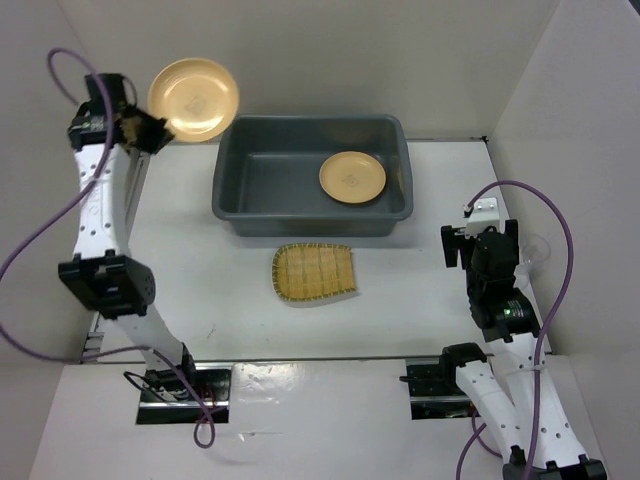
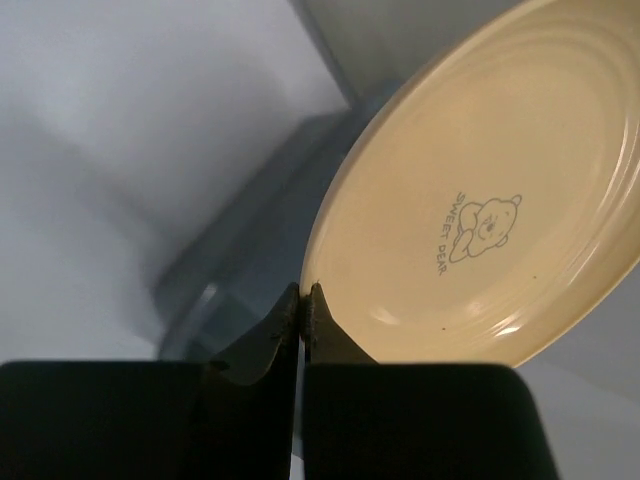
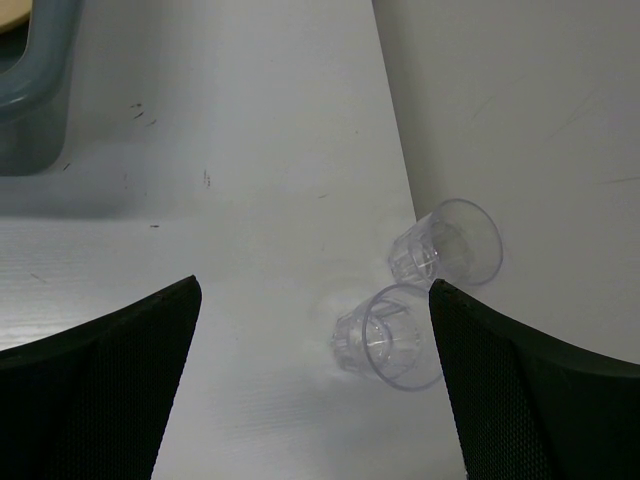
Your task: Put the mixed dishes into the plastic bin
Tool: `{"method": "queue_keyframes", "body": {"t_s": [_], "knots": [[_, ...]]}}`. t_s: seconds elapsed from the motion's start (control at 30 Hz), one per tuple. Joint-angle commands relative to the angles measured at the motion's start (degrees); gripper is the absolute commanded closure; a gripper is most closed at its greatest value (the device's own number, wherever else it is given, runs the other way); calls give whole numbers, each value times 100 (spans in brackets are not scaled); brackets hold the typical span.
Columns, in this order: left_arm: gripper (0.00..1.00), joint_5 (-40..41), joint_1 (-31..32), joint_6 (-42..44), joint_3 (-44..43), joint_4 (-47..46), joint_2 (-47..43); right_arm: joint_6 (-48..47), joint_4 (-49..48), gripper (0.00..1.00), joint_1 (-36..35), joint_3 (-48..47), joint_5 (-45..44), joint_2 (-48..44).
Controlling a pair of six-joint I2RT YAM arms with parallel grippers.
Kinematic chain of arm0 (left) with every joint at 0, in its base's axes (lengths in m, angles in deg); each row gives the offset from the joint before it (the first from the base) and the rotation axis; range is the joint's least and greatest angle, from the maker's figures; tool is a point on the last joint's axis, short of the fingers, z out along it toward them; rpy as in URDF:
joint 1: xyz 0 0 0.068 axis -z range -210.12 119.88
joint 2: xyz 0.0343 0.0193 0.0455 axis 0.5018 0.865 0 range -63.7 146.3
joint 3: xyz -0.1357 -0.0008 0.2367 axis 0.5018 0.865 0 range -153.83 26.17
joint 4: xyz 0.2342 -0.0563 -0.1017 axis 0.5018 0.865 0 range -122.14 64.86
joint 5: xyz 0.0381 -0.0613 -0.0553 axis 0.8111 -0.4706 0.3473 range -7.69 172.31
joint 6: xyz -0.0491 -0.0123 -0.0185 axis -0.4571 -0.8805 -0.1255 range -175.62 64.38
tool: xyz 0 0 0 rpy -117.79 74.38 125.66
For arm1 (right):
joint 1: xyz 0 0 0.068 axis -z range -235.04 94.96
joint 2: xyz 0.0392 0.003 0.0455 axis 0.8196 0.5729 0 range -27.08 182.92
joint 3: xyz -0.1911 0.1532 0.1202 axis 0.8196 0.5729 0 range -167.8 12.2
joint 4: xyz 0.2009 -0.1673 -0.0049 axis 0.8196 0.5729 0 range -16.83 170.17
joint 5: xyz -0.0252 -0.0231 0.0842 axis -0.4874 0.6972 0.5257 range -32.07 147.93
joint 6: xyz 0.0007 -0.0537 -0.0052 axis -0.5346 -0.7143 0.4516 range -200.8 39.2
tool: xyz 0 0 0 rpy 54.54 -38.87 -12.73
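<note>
My left gripper (image 2: 308,292) is shut on the rim of a yellow-orange plate (image 2: 490,200) with a small bear print. It holds the plate tilted in the air, up and left of the dark grey plastic bin (image 1: 240,205). The other yellow-orange plate (image 1: 352,177) lies flat inside the bin, toward its right side. The tan woven tray (image 1: 315,272) lies on the table just in front of the bin. My right gripper (image 3: 315,292) is open above the table, with a clear cup (image 3: 390,338) standing upright close to the right finger (image 3: 520,400).
White walls enclose the table on the left, back and right. The cup stands by the right wall, where a second clear cup stands beside it. A corner of the bin (image 3: 40,90) shows at the upper left of the right wrist view.
</note>
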Motion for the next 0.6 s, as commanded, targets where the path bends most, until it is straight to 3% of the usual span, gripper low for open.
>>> {"method": "queue_keyframes", "body": {"t_s": [0.0, 0.03, 0.07, 0.13, 0.17, 0.27, 0.4, 0.57], "knots": [[100, -483, 892, 35, -1463, 117, 959, 96, -301, 1, -63, 10, -73, -47], [100, -614, 1086, 210, -1945, 432, 1277, 96, -353, 1, -63, 10, -73, -47], [100, -693, 1462, 299, -3308, 713, 2142, 96, -354, 1, -63, 62, -73, -47], [100, -633, 1824, 440, -5515, 2187, 3313, 96, -354, 1, -63, 63, -125, -47], [100, -920, 1956, 614, -6606, 2358, 4059, 96, -354, 1, -115, 63, -125, -47], [100, -828, 2501, 511, -5801, 2157, 4067, 96, -354, 1, -115, 63, -125, -47], [100, -616, 3248, 563, -6115, 2288, 4733, 96, -354, 1, -115, 63, -125, -100], [100, -536, 3592, 511, -6406, 2132, 5392, 149, -354, 1, -115, 63, -125, -100]]}}
